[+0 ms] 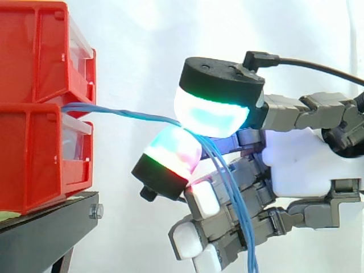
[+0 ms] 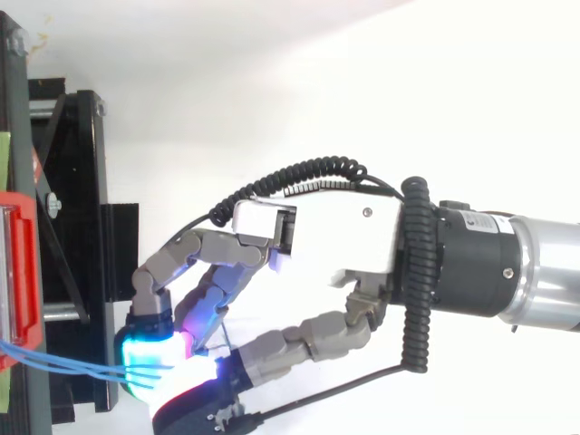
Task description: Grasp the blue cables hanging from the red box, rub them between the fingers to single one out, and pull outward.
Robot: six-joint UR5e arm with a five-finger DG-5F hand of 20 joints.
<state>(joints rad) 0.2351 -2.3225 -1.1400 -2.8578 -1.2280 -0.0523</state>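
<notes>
Thin blue cables (image 1: 125, 114) run from the gap between the stacked red boxes (image 1: 40, 102) rightward to my hand (image 1: 296, 159). Two glowing fingertip pads (image 1: 207, 111) pinch the cables between them, a cyan-green one above and a red-green one below. Past the pinch the cables (image 1: 236, 199) hang down in front of the other curled fingers. In the top view the cables (image 2: 63, 362) stretch from the red box (image 2: 18, 272) to the lit pads (image 2: 154, 353), with my hand (image 2: 317, 240) reaching in from the right.
The red boxes rest on a black stand (image 1: 45, 233) at the left. The stand's black frame (image 2: 77, 199) lies left of the fingers in the top view. A white curtain is behind.
</notes>
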